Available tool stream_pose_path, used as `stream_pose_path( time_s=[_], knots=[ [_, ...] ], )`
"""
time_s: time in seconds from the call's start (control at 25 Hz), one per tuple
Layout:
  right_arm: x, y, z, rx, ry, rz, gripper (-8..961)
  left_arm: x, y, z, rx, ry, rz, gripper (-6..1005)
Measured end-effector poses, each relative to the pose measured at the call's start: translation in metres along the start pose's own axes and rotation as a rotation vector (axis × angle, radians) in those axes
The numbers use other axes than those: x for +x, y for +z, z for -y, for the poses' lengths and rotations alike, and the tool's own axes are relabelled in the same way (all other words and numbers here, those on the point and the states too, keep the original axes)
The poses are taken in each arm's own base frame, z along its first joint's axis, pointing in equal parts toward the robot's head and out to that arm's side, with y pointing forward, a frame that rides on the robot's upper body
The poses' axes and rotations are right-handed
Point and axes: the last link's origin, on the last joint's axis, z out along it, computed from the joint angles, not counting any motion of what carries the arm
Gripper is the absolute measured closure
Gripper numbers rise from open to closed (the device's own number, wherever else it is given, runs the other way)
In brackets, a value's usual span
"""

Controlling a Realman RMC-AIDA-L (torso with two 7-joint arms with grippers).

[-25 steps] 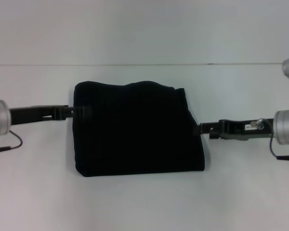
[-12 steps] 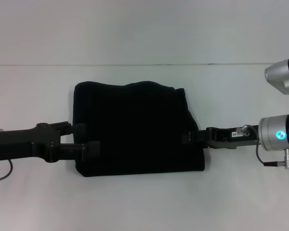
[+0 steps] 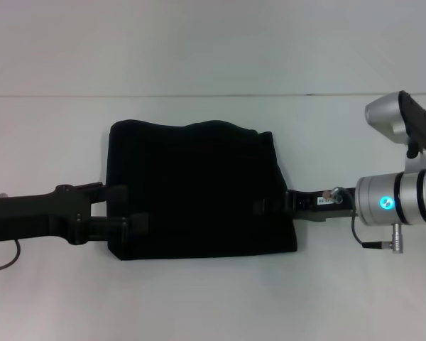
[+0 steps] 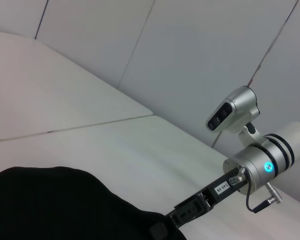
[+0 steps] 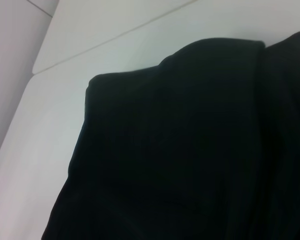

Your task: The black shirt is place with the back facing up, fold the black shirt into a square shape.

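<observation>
The black shirt (image 3: 199, 192) lies folded into a rough rectangle on the white table (image 3: 213, 298). It also shows in the left wrist view (image 4: 50, 205) and fills the right wrist view (image 5: 190, 150). My left gripper (image 3: 128, 207) is raised over the shirt's left edge near its front corner, open, with its fingers spread over the cloth. My right gripper (image 3: 266, 206) reaches in over the shirt's right edge, low on the cloth, black against black. It also shows in the left wrist view (image 4: 162, 229) at the cloth's edge.
The table's far edge (image 3: 213, 95) meets a pale wall behind the shirt. The right arm's silver wrist (image 3: 397, 199) and its camera (image 3: 401, 117) hang over the table's right side. A cable (image 3: 3, 259) loops under the left arm.
My left arm has swung toward the shirt's front left corner, turned, and risen above the cloth. My right gripper has slid left, in over the shirt's right edge.
</observation>
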Motion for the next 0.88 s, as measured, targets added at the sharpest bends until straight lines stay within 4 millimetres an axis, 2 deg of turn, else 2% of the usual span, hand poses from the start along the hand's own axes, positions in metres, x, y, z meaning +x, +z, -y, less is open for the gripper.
stream_pose_path(
  time_s=[0.12,0.24,0.68,0.88],
  knots=[
    [0.004,0.001,0.001,-0.001,0.010,-0.002,465,0.000,0.000,0.000,-0.001,0.002,0.002,52],
    [0.007,0.000,0.004,-0.001,0.021,0.000,707,0.000,0.000,0.000,-0.004,0.002,0.004,52],
    [0.010,-0.015,0.017,-0.008,0.029,0.038,880,-0.003,0.003,-0.003,-0.022,-0.006,0.006,52],
    [0.013,-0.021,0.021,-0.011,0.027,0.052,880,-0.003,0.004,-0.003,-0.023,-0.006,0.004,52]
  ],
)
